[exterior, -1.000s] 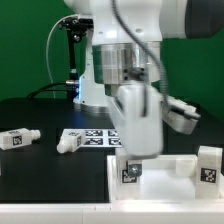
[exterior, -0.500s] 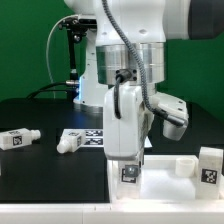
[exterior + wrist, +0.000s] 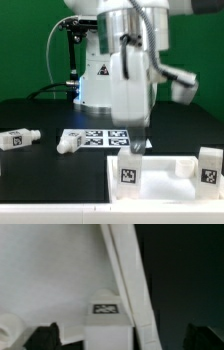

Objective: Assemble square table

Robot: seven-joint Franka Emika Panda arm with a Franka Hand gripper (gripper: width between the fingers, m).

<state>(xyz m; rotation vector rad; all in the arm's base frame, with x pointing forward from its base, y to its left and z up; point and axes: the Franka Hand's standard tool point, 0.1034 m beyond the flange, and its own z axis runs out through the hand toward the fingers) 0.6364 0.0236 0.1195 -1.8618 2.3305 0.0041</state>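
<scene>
The white square panel (image 3: pixel 165 178) lies at the front of the exterior view's right. One chunky white leg (image 3: pixel 130 169) stands upright on its near-left corner, its tag facing the camera. My gripper (image 3: pixel 138 146) hangs just above that leg, open and holding nothing. In the wrist view the panel's raised rim (image 3: pixel 126 280) runs down the picture, and the tagged leg (image 3: pixel 106 309) sits apart from both dark fingertips (image 3: pixel 46 337); the gripper (image 3: pixel 122 339) holds nothing. A second leg (image 3: pixel 209 165) stands at the panel's right. Two more legs (image 3: pixel 15 139) (image 3: pixel 68 143) lie on the black table.
The marker board (image 3: pixel 105 137) lies flat on the table behind the panel, next to the nearer loose leg. The arm's white base (image 3: pixel 100 85) stands behind it. A black stand with cables (image 3: pixel 68 50) rises at the back left.
My gripper has opened and let go of the upright leg, then risen above it. The leg stays standing on the panel's corner.
</scene>
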